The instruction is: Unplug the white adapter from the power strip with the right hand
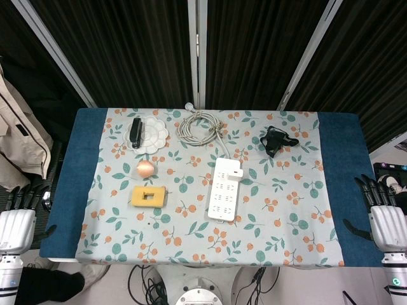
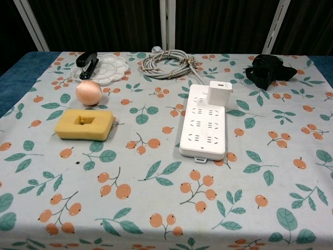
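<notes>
Nothing has been done on the task yet — the white adapter (image 2: 219, 92) sits plugged into the far end of the power strip (image 2: 203, 125), near the middle of the floral tablecloth (image 1: 280, 216). The right hand (image 1: 385, 219) rests at the table's right edge, well away from it, fingers apart and holding nothing. The left hand (image 1: 18, 219) waits likewise at the left edge — empty. Reaching, gripping and pulling all remain.

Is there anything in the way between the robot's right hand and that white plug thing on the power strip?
Nothing visible. The right hand hangs off the table's right edge; between it and the white adapter on the power strip lies only bare tablecloth. The black object sits farther back.
</notes>
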